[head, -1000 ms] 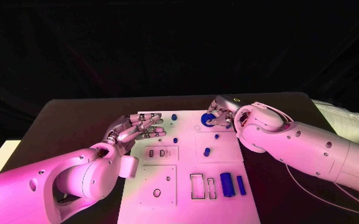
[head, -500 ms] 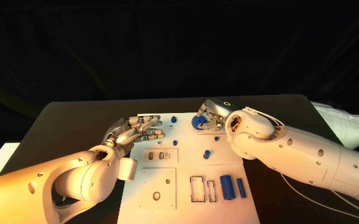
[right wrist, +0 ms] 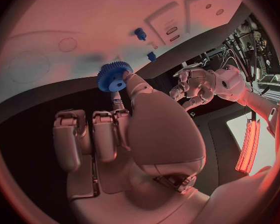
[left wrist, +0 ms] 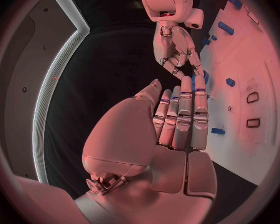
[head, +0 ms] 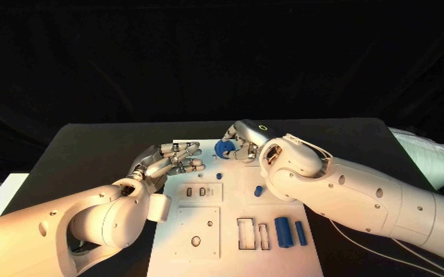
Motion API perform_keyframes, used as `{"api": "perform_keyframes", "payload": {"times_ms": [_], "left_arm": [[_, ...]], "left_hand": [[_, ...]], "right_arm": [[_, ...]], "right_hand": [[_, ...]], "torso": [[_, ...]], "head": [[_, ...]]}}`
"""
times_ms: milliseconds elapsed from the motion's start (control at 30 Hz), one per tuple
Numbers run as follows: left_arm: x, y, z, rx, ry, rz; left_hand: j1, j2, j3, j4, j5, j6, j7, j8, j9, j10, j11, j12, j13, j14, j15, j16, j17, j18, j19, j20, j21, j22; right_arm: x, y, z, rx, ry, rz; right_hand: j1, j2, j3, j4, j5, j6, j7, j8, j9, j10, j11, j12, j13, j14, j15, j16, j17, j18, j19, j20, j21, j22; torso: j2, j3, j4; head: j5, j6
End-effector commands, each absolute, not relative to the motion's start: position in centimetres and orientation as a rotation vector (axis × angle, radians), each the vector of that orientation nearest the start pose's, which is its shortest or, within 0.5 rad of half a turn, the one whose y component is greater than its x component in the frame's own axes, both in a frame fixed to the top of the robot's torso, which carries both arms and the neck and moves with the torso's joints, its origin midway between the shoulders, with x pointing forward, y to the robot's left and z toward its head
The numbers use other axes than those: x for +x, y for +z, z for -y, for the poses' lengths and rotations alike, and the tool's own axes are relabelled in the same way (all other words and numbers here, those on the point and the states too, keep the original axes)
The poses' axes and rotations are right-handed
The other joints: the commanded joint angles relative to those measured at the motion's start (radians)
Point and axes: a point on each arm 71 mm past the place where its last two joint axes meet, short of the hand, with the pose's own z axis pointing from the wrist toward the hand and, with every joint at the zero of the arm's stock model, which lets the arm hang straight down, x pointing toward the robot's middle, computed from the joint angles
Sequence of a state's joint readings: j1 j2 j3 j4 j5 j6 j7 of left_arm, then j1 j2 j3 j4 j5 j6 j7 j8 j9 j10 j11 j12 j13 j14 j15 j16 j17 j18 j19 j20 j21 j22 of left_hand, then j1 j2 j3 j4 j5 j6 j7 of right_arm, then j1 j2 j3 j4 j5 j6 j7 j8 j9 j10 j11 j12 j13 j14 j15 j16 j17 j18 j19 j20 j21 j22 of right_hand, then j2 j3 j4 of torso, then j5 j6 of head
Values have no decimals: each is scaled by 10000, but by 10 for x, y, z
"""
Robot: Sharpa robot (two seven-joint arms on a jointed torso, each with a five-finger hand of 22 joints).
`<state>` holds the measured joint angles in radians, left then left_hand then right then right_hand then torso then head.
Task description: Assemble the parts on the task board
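The white task board [head: 231,203] lies in the middle of the black table. My right hand [head: 240,143] hovers over the board's far end and pinches a blue gear [head: 225,148] between thumb and a finger; the right wrist view shows the gear [right wrist: 113,77] at the fingertips above the board [right wrist: 65,15]. My left hand [head: 172,159] rests over the board's far left corner, fingers apart, holding nothing; the left wrist view shows it [left wrist: 177,119] with the fingers stretched out. Two small blue pegs [head: 218,176] [head: 258,191] stand on the board.
Two blue cylinders [head: 281,232] [head: 299,232] lie at the board's near right, beside two rectangular slots [head: 244,233]. A small plate with two slots [head: 194,192] sits near my left wrist. My right forearm [head: 342,193] crosses the board's right edge.
My right hand has carried the blue gear leftward along the board's far end, closer to my left hand. My left hand has hardly moved.
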<state>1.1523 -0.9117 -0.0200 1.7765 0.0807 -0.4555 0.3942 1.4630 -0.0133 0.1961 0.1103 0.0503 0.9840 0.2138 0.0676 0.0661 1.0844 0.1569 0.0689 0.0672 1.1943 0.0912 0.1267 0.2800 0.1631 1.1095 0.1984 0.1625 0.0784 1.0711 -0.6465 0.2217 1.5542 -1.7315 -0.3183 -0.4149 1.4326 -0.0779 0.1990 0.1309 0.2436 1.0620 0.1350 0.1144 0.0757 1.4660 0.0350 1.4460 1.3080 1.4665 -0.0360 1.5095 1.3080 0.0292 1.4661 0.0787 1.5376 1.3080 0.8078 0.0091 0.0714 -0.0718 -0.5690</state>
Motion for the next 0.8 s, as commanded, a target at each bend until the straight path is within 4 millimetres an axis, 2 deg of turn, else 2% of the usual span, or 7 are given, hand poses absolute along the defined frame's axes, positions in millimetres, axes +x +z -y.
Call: {"api": "perform_keyframes", "payload": {"times_ms": [33, 100, 200, 467, 600, 700, 800], "left_arm": [[436, -174, -177, -12485, -16165, -14378], [436, -174, -177, -12491, -16157, -14373], [436, -174, -177, -12497, -16155, -14371], [435, -174, -176, -12492, -16181, -14382], [436, -174, -175, -12489, -16194, -14388], [436, -174, -175, -12487, -16202, -14394], [436, -174, -175, -12487, -16202, -14395]], "left_hand": [[-15, -99, 57, 17, 47, -54, 10, -38, -14, -81, -7, -49, -17, -16, 46, -58, 14, 156, 62, -17, -61, -17], [-15, -99, 57, 17, 47, -54, 10, -38, -14, -81, -7, -49, -17, -16, 46, -58, 14, 156, 62, -17, -61, -17], [-15, -99, 57, 17, 47, -54, 10, -38, -14, -81, -7, -49, -17, -16, 46, -58, 14, 156, 62, -17, -61, -17], [-15, -99, 57, 17, 47, -54, 10, -38, -14, -81, -7, -49, -17, -16, 46, -58, 14, 156, 62, -17, -61, -17], [-15, -99, 57, 17, 47, -54, 10, -38, -14, -81, -7, -49, -17, -16, 46, -58, 14, 156, 62, -17, -61, -17], [-15, -99, 57, 17, 47, -54, 10, -38, -14, -81, -7, -49, -17, -16, 46, -58, 14, 156, 62, -17, -61, -17], [-15, -99, 57, 17, 47, -54, 10, -38, -14, -81, -7, -49, -17, -16, 46, -58, 14, 156, 62, -17, -61, -17]], "right_arm": [[489, -144, 110, -723, 5777, -14920], [490, -146, 106, -748, 5815, -15014], [492, -151, 100, -801, 5835, -15182], [497, -161, 91, -825, 5647, -15596], [500, -164, 89, -707, 5527, -15633], [503, -166, 91, -498, 5454, -15615], [505, -167, 92, -359, 5447, -15644]], "right_hand": [[-110, -7, 47, 8, 49, 409, -245, 70, 236, 437, -89, -28, 1472, 750, -50, 24, 1074, -100, 473, -60, 40, 1808], [-110, -7, 47, 8, 49, 409, -245, 70, 236, 437, -89, -28, 1472, 750, -50, 24, 1074, -100, 473, -60, 40, 1808], [-125, -9, 56, 11, 50, 401, -243, 62, 236, 435, -88, -33, 1469, 749, -49, 22, 1068, -101, 477, -61, 42, 1814], [-248, -63, 86, 30, 19, 339, -218, 9, 236, 399, -68, -106, 1421, 738, -38, -3, 1015, -91, 444, -58, 26, 1772], [-293, -89, 103, 32, 4, 293, -201, -26, 232, 374, -55, -155, 1386, 735, -29, -10, 1001, -85, 423, -53, 15, 1744], [-407, -165, 125, 52, -19, 146, -144, -126, 209, 202, -10, -490, 1114, 716, 6, -49, 913, -60, 342, -32, -26, 1635], [-632, -343, 56, 118, -165, -188, -26, -343, 144, 6, 88, -863, 824, 695, 85, -95, 819, -33, 252, 24, -75, 1516]], "torso": [[3, -4, 38], [9, -2, 40], [14, -20, 65], [22, 1, 53], [12, -2, 56], [10, -6, 45], [12, -4, 27]], "head": [[13, -33], [37, -45], [20, -71], [75, -122], [96, -147], [105, -146], [125, -162]]}}
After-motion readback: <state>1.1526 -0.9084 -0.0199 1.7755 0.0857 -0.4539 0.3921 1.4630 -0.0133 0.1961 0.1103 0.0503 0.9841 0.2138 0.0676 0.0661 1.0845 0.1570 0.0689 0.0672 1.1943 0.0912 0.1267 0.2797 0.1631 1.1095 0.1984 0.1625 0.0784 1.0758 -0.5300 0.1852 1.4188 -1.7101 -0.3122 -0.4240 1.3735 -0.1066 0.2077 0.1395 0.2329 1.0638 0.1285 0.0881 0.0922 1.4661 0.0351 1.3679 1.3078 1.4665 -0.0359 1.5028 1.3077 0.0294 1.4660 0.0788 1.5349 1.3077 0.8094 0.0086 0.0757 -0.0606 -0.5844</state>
